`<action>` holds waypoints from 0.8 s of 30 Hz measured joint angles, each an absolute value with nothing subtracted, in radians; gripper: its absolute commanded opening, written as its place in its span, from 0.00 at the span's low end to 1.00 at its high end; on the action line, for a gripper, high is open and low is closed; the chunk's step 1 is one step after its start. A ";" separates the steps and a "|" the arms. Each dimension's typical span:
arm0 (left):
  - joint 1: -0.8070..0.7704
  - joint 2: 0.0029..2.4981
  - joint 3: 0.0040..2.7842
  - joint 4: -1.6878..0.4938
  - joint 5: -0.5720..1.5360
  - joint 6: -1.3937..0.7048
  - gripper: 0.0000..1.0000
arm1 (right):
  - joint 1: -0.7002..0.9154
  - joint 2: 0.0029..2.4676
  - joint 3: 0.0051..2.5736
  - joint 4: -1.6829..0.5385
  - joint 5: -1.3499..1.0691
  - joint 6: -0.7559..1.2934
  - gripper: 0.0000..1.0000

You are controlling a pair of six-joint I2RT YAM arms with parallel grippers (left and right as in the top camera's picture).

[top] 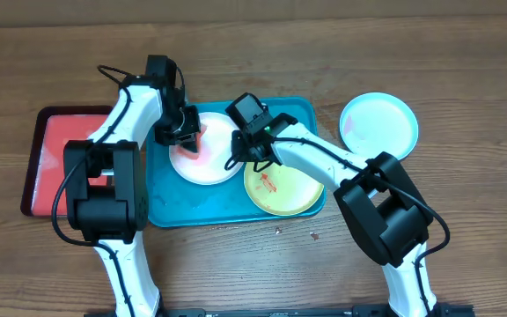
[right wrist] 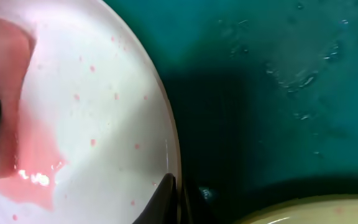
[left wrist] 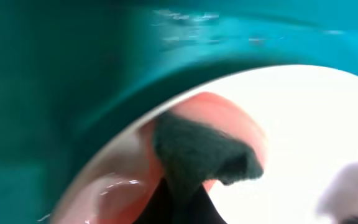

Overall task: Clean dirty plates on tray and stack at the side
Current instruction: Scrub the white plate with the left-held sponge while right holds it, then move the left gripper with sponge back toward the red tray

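Wood-grain table (top: 465, 53); coarse sponge (left wrist: 204, 149) on glossy white plate (left wrist: 316, 124)

This is a robotics lab bench: a left arm (top: 117, 132) and a right arm (top: 324, 163), black and white, stand at the edge of a wood-grain surface (top: 465, 53). A teal tray (top: 201, 211), a red tray (top: 51, 150) and smeared plates (top: 209, 167) lie on it like test props.

A brown wooden table (top: 51, 53) fills the overhead view, its grain running left to right with darker streaks and knots. The light is even and soft, leaving the wood a little paler toward the far edge. A few small specks (top: 278, 232) lie on the near side, and a black strip (top: 280, 312) runs along the near edge.
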State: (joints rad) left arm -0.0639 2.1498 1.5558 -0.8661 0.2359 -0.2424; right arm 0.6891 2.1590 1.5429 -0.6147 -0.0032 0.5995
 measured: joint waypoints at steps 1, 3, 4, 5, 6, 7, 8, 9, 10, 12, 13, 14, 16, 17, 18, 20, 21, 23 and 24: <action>-0.066 2.149 1.552 -0.859 0.261 -0.239 0.04 | 0.688 2.159 1.543 -0.615 -0.001 0.600 0.04; -0.076 2.149 1.547 -0.855 0.302 -0.230 0.04 | 0.688 2.159 1.543 -0.615 0.004 0.600 0.04; -0.086 2.149 1.545 -0.855 0.323 -0.226 0.04 | 0.688 2.159 1.543 -0.615 0.004 0.600 0.04; -0.093 2.149 1.544 -0.857 0.334 -0.224 0.04 | 0.688 2.159 1.543 -0.615 0.004 0.599 0.04; -0.104 2.149 1.542 -0.860 0.353 -0.215 0.04 | 0.688 2.159 1.543 -0.615 0.004 0.599 0.04; -0.117 2.149 1.538 -0.866 0.380 -0.199 0.04 | 0.688 2.159 1.543 -0.615 0.004 0.600 0.04; -0.128 2.150 1.534 -0.877 0.415 -0.173 0.04 | 0.688 2.159 1.543 -0.615 0.004 0.599 0.04; -0.137 2.152 1.530 -0.894 0.446 -0.144 0.04 | 0.688 2.159 1.543 -0.615 0.005 0.599 0.04; -0.138 2.155 1.529 -0.912 0.473 -0.117 0.04 | 0.688 2.159 1.543 -0.614 0.004 0.599 0.04; -0.138 2.160 1.528 -0.929 0.496 -0.090 0.04 | 0.688 2.159 1.543 -0.614 0.004 0.599 0.04; -0.136 2.160 1.528 -0.936 0.500 -0.080 0.04 | 0.688 2.159 1.543 -0.613 0.003 0.599 0.04; -0.129 2.160 1.529 -0.954 0.501 -0.070 0.04 | 0.689 2.159 1.543 -0.612 -0.001 0.598 0.04; -0.119 2.161 1.534 -0.988 0.486 -0.068 0.04 | 0.690 2.159 1.543 -0.611 -0.008 0.598 0.04; -0.113 2.162 1.547 -1.025 0.458 -0.070 0.04 | 0.693 2.159 1.543 -0.610 -0.012 0.596 0.04; -0.104 2.163 1.562 -1.062 0.417 -0.075 0.04 | 0.696 2.159 1.543 -0.609 -0.013 0.593 0.04; -0.077 2.168 1.613 -1.159 0.297 -0.112 0.04 | 0.698 2.159 1.543 -0.607 -0.018 0.591 0.04; -0.060 2.174 1.645 -1.211 0.237 -0.137 0.04 | 0.697 2.159 1.543 -0.606 -0.019 0.590 0.04; -0.018 2.181 1.710 -1.290 0.136 -0.185 0.04 | 0.698 2.159 1.543 -0.605 -0.019 0.588 0.04; 0.006 2.182 1.746 -1.323 0.092 -0.209 0.04 | 0.698 2.159 1.543 -0.604 -0.019 0.587 0.04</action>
State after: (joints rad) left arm 0.0063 2.1818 1.7458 -1.3231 0.0917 -0.2092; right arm 0.6975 2.1590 1.5429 -0.6037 -0.0189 0.5869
